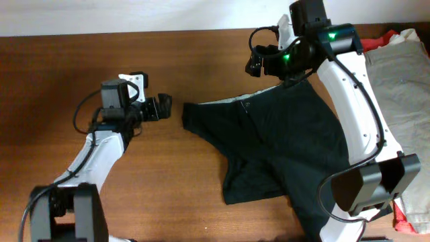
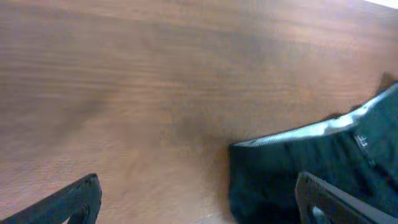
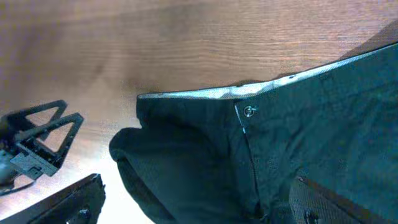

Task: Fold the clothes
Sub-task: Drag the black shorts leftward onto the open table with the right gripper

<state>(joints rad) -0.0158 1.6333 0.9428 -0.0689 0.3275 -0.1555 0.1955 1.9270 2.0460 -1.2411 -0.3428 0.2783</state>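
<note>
Where the black garment [image 1: 289,148] lies: spread on the wooden surface [image 1: 168,175], right of centre, rumpled rather than flat, its right side passing under the right arm.
Waistband [image 3: 211,94]: along the garment's far edge, pale inner lining showing, running from the left corner toward the right arm.
Button [image 3: 249,111]: a small metal one just below the waistband, at the top of the fly seam.
Left corner of the garment: rolled over on itself into a thick fold, as the right wrist view shows.
Left hand [image 1: 164,107]: jaws wide apart and holding nothing. It points at the garment's left corner from just beside it, with a strip of bare wood between. In the left wrist view that corner lies close to the right-side finger.
Right hand [image 1: 254,64]: jaws wide apart and holding nothing, over bare wood just beyond the waistband. Its camera looks down on the waistband and button.
Height of the hands: neither touches the surface.
Beige cloth [image 1: 403,74]: heaped at the right edge of the surface, beside the right arm.
Red cloth [image 1: 388,40]: a scrap showing at the far end of that heap.
</note>
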